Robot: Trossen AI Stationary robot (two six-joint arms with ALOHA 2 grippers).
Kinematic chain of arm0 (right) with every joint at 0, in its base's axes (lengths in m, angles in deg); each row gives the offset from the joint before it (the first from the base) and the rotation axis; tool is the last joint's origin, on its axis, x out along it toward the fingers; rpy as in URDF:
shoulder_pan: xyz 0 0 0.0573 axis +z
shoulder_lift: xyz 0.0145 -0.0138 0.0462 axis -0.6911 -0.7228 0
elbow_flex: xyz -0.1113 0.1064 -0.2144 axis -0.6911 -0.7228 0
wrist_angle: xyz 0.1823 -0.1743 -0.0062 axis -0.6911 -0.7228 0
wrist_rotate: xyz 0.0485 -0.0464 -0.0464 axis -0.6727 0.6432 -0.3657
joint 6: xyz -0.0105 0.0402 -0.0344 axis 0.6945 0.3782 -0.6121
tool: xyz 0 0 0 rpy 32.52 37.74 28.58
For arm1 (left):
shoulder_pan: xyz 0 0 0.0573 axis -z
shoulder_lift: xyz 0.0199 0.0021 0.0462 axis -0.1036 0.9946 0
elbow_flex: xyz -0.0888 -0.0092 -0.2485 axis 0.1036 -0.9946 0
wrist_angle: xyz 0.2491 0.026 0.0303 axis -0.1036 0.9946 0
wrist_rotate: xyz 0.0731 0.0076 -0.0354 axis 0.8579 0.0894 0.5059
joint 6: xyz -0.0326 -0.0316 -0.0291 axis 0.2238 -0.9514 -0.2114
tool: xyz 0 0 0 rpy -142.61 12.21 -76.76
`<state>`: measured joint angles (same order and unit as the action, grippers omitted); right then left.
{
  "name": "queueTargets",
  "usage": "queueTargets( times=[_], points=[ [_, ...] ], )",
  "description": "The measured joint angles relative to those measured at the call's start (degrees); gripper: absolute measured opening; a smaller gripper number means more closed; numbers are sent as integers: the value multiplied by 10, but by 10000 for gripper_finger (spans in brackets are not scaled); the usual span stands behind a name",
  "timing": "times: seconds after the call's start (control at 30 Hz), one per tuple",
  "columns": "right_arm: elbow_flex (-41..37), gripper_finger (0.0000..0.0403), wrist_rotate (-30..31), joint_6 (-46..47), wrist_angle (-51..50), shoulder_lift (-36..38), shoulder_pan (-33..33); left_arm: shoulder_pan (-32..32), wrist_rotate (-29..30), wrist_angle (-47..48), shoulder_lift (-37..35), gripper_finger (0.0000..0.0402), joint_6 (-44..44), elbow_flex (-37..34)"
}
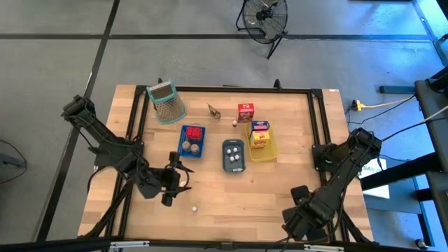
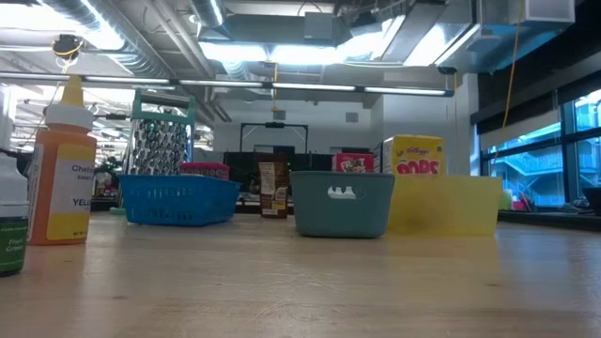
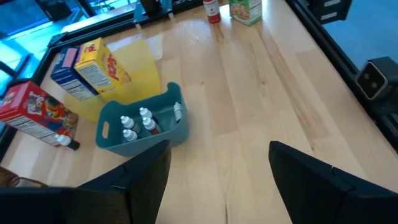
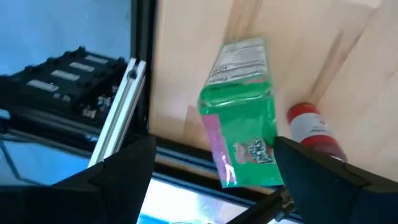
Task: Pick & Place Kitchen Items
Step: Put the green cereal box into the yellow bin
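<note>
My right gripper hangs open, pointing down near the table's near right corner. A green carton stands between its fingers and a red-capped bottle lies beside it; I see no touch. My left gripper is open over bare wood at the near left, facing the trays. The grey-blue tray holds small white bottles. The yellow tray holds a yellow carton and a blue carton. A red carton stands on the table behind them. The blue tray holds a red carton and round pieces.
A green-rimmed grater stands at the far left. A small brown piece and white round pieces lie loose on the wood. The low view shows an orange squeeze bottle and a green-labelled one. A black frame edges the table.
</note>
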<state>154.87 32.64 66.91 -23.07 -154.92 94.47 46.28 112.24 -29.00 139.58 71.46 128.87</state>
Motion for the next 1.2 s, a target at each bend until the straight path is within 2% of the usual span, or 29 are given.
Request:
queueTargets(
  times=[0.33,0.97,1.2],
  points=[
    [-4,329,11,-14,-14,0,-5,-19,0,0,0,266,0,0],
    [-112,329,12,-4,92,0,-6,-18,-3,0,0,267,0,0],
    [-120,327,10,-1,105,0,-6,-18,-3,0,0,265,0,0]
  ],
)
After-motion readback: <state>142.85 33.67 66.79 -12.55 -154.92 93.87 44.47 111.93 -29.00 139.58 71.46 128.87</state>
